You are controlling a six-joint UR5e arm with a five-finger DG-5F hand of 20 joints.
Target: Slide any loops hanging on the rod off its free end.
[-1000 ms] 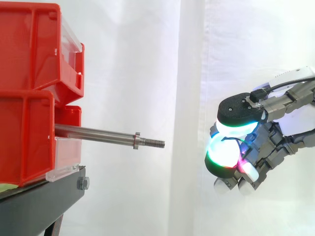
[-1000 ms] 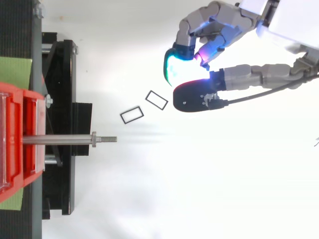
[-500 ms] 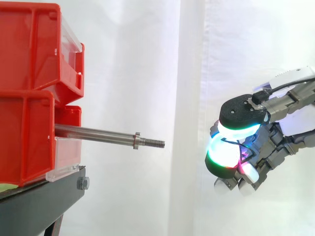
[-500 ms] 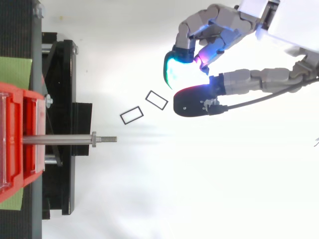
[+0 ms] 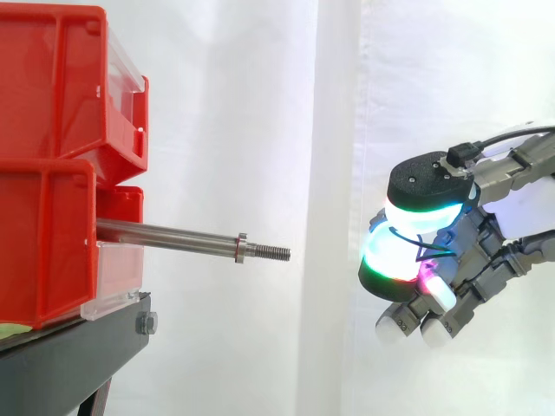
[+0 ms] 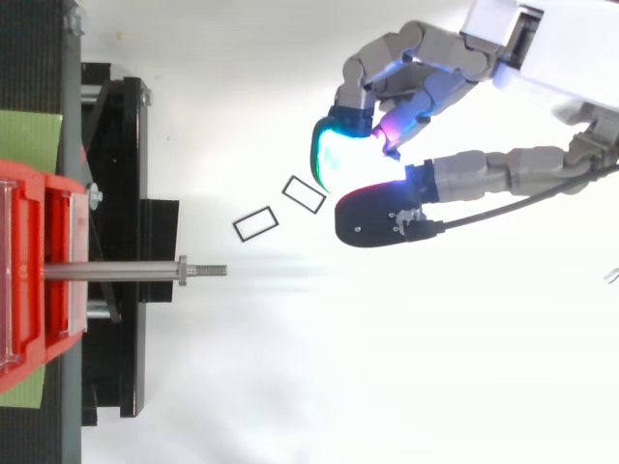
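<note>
Rod (image 5: pixel 169 234): sticks out level from the red bins (image 5: pixel 52 173), bare.
Hand (image 5: pixel 473 247): well apart from the rod's free end, curled fingers pinching a thin dark loop (image 5: pixel 423 251).

red bins (image 5: pixel 52 130), silver rod (image 5: pixel 173 236), black stand (image 5: pixel 69 364), dark loop (image 5: pixel 420 250)

Grey segmented hand (image 6: pixel 440 58), black-capped pads (image 5: pixel 403 256) glowing cyan, green, magenta; white wrist housing

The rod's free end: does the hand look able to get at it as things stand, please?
Probably yes. The rod sticks out of the red bins into open air, and nothing stands between its free end and the hand, which is beyond it, to one side.
</note>
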